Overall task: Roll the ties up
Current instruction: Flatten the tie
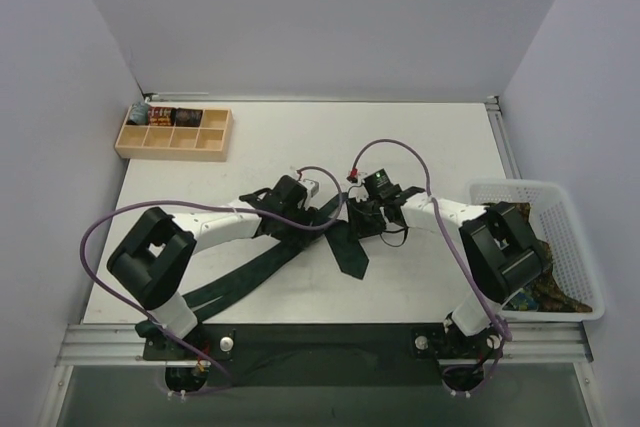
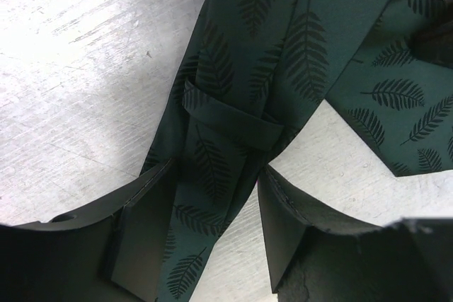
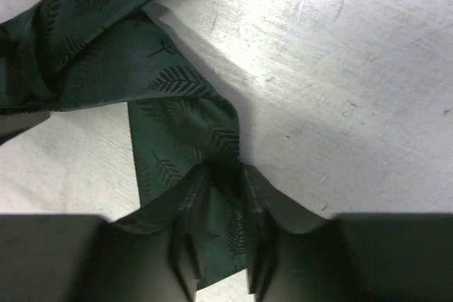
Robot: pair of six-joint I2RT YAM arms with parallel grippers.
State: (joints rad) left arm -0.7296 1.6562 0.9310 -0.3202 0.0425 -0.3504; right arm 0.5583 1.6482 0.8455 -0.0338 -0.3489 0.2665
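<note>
A dark green tie (image 1: 262, 269) with a fern-leaf print runs from the near left of the table to the middle, its pointed tip (image 1: 352, 263) lying near centre. My left gripper (image 1: 312, 211) hovers over the middle of it. In the left wrist view the tie (image 2: 241, 68) and its keeper loop (image 2: 233, 114) pass between the left gripper's (image 2: 216, 169) open jaws, with bare table showing beside the right finger. My right gripper (image 1: 364, 215) is shut on a bunched fold of the same tie (image 3: 177, 90), the fabric gathered at the right gripper (image 3: 225, 172).
A wooden compartment box (image 1: 173, 139) stands at the back left with rolled items in its far row. At the right edge, a white basket (image 1: 512, 187) holds brown patterned fabric (image 1: 560, 285). Purple cables (image 1: 100, 237) loop over both arms.
</note>
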